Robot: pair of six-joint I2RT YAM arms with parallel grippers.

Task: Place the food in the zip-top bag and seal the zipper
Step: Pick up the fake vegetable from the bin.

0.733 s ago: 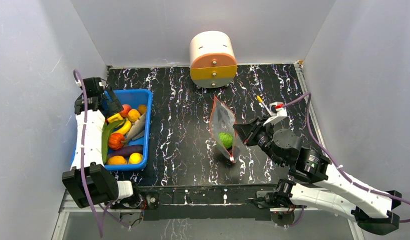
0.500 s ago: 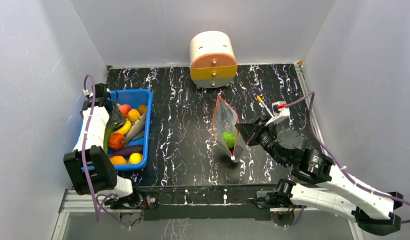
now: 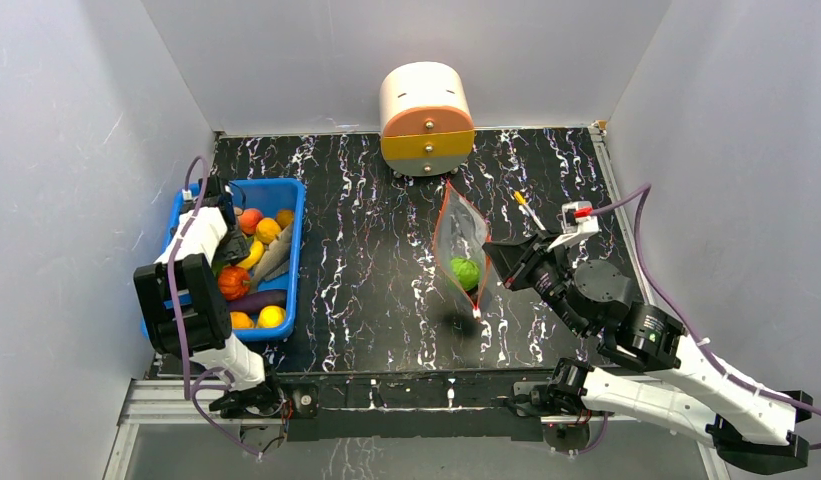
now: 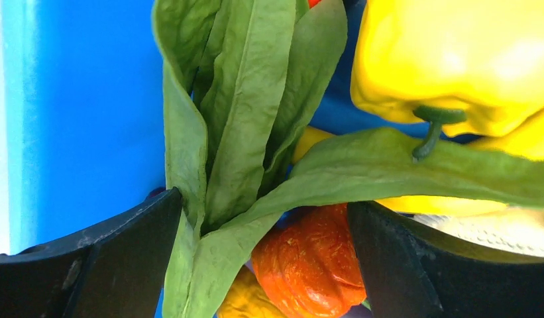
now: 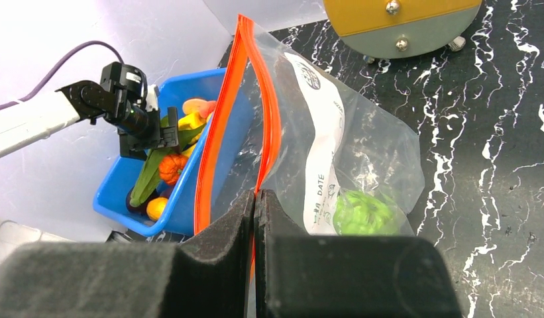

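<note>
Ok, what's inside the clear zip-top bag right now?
One green ball shows through the plastic of the zip-top bag. The white label hides a strip of the inside, and the right tool covers the bag's near edge.

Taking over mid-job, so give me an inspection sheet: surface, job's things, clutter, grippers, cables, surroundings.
Surface: black marbled table.
Job's things: zip-top bag mouth open, green ball inside; leafy green, yellow pepper, orange pumpkin in blue bin.
Clutter: round drawer unit at back; small stick by right arm.
Grippers: left gripper open, straddling leafy green; right gripper shut on zipper.
Cables: purple cable along each arm.
Surroundings: grey walls.
</note>
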